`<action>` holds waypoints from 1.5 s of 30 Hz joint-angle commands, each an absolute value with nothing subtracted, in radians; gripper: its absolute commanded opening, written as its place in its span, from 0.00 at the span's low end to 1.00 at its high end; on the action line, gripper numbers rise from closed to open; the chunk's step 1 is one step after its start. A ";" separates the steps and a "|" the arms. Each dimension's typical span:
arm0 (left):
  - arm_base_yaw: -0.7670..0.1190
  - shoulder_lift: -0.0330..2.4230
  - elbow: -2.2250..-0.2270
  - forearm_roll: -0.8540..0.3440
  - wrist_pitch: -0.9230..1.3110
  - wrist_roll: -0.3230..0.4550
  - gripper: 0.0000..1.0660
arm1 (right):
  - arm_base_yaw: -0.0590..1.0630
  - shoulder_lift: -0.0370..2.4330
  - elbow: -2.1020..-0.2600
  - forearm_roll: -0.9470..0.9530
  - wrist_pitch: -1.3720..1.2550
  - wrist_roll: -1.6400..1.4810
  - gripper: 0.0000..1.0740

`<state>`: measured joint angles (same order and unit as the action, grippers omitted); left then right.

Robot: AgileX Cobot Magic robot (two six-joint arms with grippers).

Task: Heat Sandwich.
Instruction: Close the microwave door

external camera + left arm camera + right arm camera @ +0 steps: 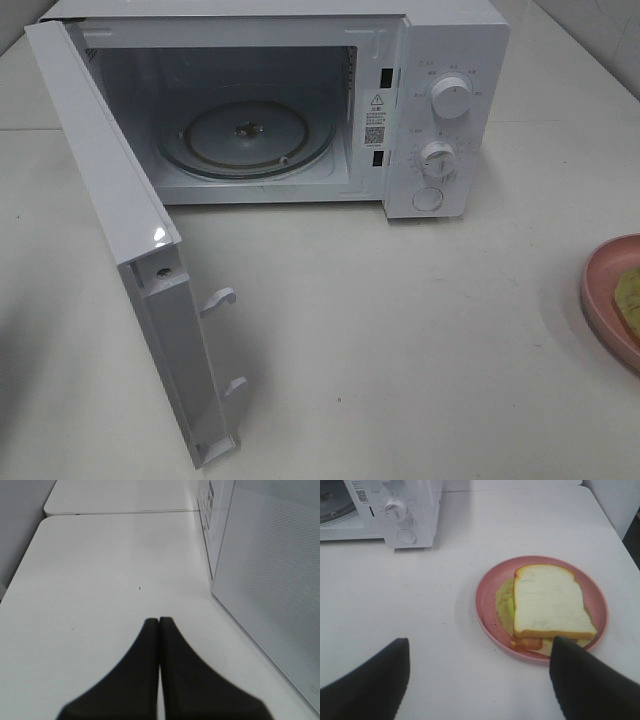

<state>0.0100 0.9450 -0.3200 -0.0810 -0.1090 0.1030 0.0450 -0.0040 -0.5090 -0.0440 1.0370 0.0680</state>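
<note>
- The microwave [300, 100] stands on the white table [400, 340] with its door [120, 240] swung fully open, toward the left of the high view; the glass turntable [245, 135] inside is bare.
- Two knobs [452, 98] and a round button sit on the control panel to the right of the cavity.
- The sandwich [547, 607] lies on a pink plate [485, 602] well to the right of the microwave — only the plate's edge shows at the right border of the high view.
- Its top slice is pale bread; green filling peeks out at one side and red at a corner.
- The left gripper [159, 622] is clenched, fingers pressed together on nothing, over bare table beside the open door.
- The right gripper [480, 675] is released — its fingers [370, 680] spread wide, near the plate without touching it.
</note>
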 commanded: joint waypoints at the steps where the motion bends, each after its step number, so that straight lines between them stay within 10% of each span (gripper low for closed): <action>1: 0.011 1.008 -0.312 -0.079 -0.243 0.104 0.00 | 0.038 -0.032 -0.507 -0.042 1.027 0.062 0.69; 9: 0.005 1.147 -0.312 0.014 -0.476 0.093 0.00 | 0.038 -0.032 -0.507 -0.042 1.027 0.062 0.69; 22: 0.005 1.394 -0.319 0.396 -0.821 -0.157 0.00 | 0.038 -0.032 -0.507 -0.042 1.027 0.063 0.69; 45: -0.302 1.600 -0.476 0.331 -0.891 -0.204 0.00 | 0.038 -0.032 -0.507 -0.042 1.027 0.063 0.67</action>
